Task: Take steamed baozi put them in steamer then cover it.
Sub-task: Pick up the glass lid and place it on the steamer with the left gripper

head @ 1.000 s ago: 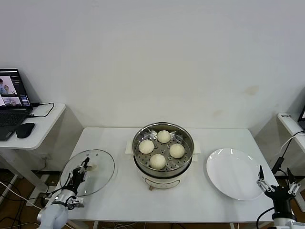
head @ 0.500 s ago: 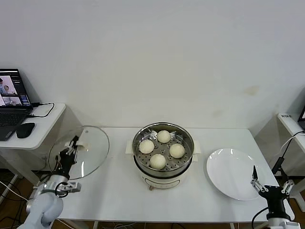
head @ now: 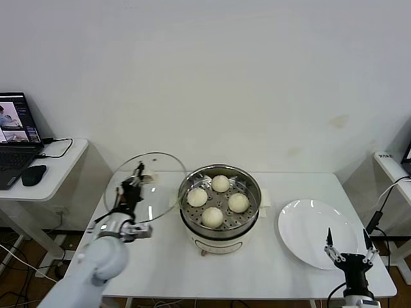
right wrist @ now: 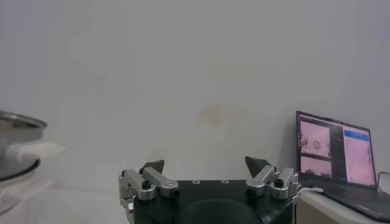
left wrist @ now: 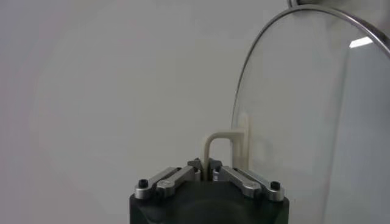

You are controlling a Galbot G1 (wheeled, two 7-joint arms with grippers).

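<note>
Baozi sit in the steamer at the table's centre, but going left to right, the side desk comes first: a laptop point(head: 14, 131) and a dark mouse point(head: 33, 174) at about 9 o'clock from the steamer. Next, the left gripper point(head: 136, 177) is raised above the table's left part, its jaws closed on the cream handle of the cover point(head: 144, 187) — the glass lid hangs tilted nearly on edge, off the table, just beside the steamer's rim at its 9 o'clock. In the left wrist view the cover point(left wrist: 311, 115) stands upright past the left gripper point(left wrist: 208, 171), handle pinched between the fingers. The steamer point(head: 219, 206) stands uncovered on its white base, four steamed baozi point(head: 212, 217) on the perforated tray, at roughly 12, 3, 6 and 9 o'clock. A white plate point(head: 317, 233) lies at the steamer's 3 o'clock, well apart. The right gripper point(head: 347, 245) waits at the plate's 5 o'clock, by the table's near edge — jaws spread wide, holding nothing, as the right wrist view confirms point(right wrist: 207, 164).
</note>
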